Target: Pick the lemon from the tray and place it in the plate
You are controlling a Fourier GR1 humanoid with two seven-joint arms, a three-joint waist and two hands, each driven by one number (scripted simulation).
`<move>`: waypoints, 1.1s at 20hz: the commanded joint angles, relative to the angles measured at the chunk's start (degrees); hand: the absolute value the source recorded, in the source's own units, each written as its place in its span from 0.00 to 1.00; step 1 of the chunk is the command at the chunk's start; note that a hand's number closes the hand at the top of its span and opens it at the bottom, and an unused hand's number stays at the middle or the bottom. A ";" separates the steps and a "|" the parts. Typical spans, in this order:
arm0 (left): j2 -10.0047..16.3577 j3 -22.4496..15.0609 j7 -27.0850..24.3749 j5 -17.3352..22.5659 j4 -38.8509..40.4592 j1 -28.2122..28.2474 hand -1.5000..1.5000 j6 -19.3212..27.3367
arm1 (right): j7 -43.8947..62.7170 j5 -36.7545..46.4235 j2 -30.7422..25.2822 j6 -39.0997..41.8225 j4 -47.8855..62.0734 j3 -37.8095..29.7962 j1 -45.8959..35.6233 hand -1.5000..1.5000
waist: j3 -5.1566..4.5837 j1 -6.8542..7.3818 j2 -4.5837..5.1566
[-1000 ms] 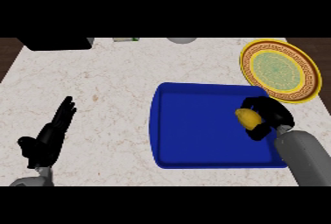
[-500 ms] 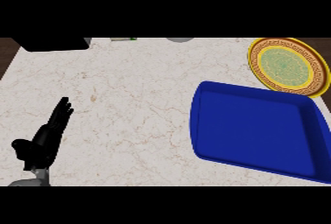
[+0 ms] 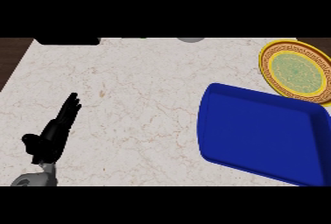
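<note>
Here the left hand (image 3: 55,131) rests on the counter (image 3: 142,87) at its left side, fingers straight and open. The tray (image 3: 258,135) lies at the right, with the plate (image 3: 297,70) just behind it. The lemon is not visible, so I cannot tell where it is.

blue tray (image 3: 258,135), yellow-green patterned plate (image 3: 298,72)

Glossy blue tray (image 3: 258,131), veined matt stone-look counter (image 3: 142,87), patterned smooth plate (image 3: 297,72).

Left robot hand (image 3: 53,133) at lower left, fingers straight, resting open; right one out of view
</note>
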 commanded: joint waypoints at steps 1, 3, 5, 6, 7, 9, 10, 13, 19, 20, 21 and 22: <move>0.15 0.45 -2.80 -0.44 4.38 -0.61 0.50 -1.09 | -5.83 -1.77 -3.03 -0.88 5.16 -3.40 -3.98 1.00 | -0.11 0.66 0.11; 1.64 2.11 -0.11 1.42 3.52 -3.24 0.50 -2.66 | -4.59 -0.62 -2.27 -1.58 6.54 -2.25 -7.71 1.00 | -0.17 0.88 -0.02; 0.94 1.39 -1.73 0.60 2.36 -0.09 0.50 -2.41 | -6.03 -0.74 -3.20 1.06 8.46 -2.26 -9.59 1.00 | -0.16 1.06 -0.05; -1.75 -0.31 -2.11 -0.97 3.70 -1.93 0.50 -0.28 | -3.09 0.71 -1.90 0.49 7.32 -0.41 -12.76 1.00 | -0.19 1.20 0.03; -2.59 -1.74 1.67 -3.15 1.13 -1.94 0.50 2.41 | -6.25 -0.38 -2.70 2.20 8.08 -1.43 -10.44 1.00 | -0.20 0.55 -0.20; -0.33 0.46 0.17 -0.16 1.74 -1.78 0.50 -1.84 | -5.70 0.81 -1.55 0.02 10.13 -0.77 -13.48 1.00 | -0.18 1.04 -0.05; -0.36 0.59 -1.10 -0.02 1.52 0.21 0.50 -2.25 | -1.28 2.60 -2.13 1.72 7.77 1.64 -15.97 1.00 | -0.25 1.10 -0.14; -1.95 -2.00 1.39 -1.46 -3.35 2.28 0.50 -0.99 | -0.09 4.66 0.41 0.77 7.80 3.83 -19.15 1.00 | -0.20 1.79 -0.14; 0.78 1.48 1.27 -0.18 1.02 -2.85 0.50 -2.89 | 3.22 6.67 5.68 2.10 10.54 6.14 -25.78 1.00 | -0.20 1.72 0.13; -0.33 0.65 2.76 -0.64 -0.06 -2.15 0.50 -1.95 | 3.71 7.59 7.24 2.40 9.83 7.44 -25.84 1.00 | -0.23 1.42 -0.02; -0.78 1.04 1.17 -0.58 2.27 -5.20 0.50 -1.93 | 4.88 7.84 6.01 3.08 10.78 7.23 -28.87 1.00 | -0.22 1.64 0.22; -0.16 1.23 -0.61 -1.00 3.45 -4.02 0.50 -2.62 | 3.76 8.27 6.95 1.61 11.86 7.32 -28.39 1.00 | -0.20 1.69 0.28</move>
